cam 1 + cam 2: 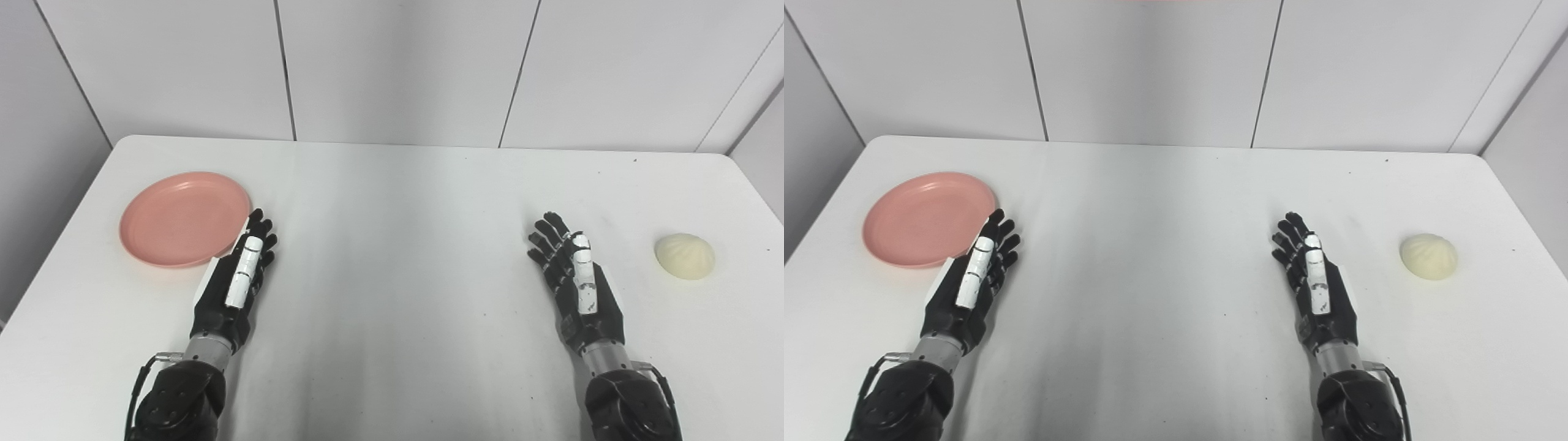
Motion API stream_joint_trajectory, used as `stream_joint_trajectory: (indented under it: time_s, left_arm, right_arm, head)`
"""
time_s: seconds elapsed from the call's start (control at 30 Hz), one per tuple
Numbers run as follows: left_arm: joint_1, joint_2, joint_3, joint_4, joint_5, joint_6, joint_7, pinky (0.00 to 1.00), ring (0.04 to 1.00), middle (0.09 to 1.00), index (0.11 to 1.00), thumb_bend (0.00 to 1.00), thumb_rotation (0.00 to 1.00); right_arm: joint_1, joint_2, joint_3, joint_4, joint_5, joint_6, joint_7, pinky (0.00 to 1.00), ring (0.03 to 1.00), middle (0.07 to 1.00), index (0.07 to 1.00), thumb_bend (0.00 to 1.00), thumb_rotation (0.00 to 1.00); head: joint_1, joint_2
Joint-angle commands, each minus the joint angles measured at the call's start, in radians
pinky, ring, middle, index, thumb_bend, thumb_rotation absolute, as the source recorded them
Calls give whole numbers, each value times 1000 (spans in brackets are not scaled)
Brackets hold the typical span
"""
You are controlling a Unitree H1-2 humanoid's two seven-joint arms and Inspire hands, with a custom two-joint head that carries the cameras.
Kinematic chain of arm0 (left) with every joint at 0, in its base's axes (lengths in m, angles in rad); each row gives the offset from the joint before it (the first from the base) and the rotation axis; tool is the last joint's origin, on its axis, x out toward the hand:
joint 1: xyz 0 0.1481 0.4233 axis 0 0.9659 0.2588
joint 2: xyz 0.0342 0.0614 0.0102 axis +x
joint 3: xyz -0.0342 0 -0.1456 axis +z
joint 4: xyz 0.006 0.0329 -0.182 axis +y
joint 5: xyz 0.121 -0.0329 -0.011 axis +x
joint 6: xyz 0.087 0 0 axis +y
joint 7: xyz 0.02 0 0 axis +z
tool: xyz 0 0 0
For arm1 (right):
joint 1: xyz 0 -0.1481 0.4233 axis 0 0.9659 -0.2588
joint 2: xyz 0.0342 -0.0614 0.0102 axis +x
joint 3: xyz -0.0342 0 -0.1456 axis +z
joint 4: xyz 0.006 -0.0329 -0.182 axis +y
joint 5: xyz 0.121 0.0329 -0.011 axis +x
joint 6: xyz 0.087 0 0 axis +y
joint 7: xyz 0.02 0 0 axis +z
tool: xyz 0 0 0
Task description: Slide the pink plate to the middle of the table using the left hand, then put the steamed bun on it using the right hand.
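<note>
Round pink plastic plate (pixel 184 218) at far left of white counter (pixel 392 202), not yet slid. Left robot hand (pixel 239 278) just beside its near right rim, fingers extended, empty; contact with rim possibly present, not resolvable. Pale pleated steamed bun (pixel 684 255) at right, apart from right robot hand (pixel 576 278), also spread and empty. Risks: push on rim edge spinning or tipping plate; overshoot past centre.

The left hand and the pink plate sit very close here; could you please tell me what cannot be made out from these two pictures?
- Both eye views: whether the left hand touches the pink plate; the hand overlaps its near rim.
- Both views: the arms above the wrists, cut off by the bottom edge.
- The steamed bun: its underside, hidden by its own dome.
- The right hand: its palm, turned away.
</note>
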Motion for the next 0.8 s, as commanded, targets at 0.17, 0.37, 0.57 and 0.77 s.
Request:
stream_joint_trajectory:
  time_s: [0.17, 0.37, 0.57, 0.77]
  left_arm:
    - [-35, 9, -5, -40, -7, 6, -14, 1000, 986, 1000, 1000, 778, 914]
    - [-35, 10, -7, -40, -6, 9, -16, 1000, 987, 1000, 1000, 771, 918]
    - [-35, 5, -12, -21, 1, -10, -17, 1000, 988, 1000, 1000, 753, 915]
    - [-39, -15, -34, 41, 34, -64, 0, 1000, 981, 1000, 1000, 661, 897]
  right_arm:
    - [-19, -10, 0, -40, 12, -1, 14, 935, 908, 925, 909, 843, 940]
    - [-17, -11, 2, -48, 14, 10, 15, 944, 914, 930, 910, 842, 941]
    - [-17, -16, 0, -27, 14, -3, 23, 946, 914, 932, 909, 843, 941]
    - [-25, -37, -14, 41, 26, -51, 55, 961, 918, 939, 924, 856, 944]
  head:
    - [1, 1]
    - [1, -1]
    - [28, -29]
    - [108, -82]
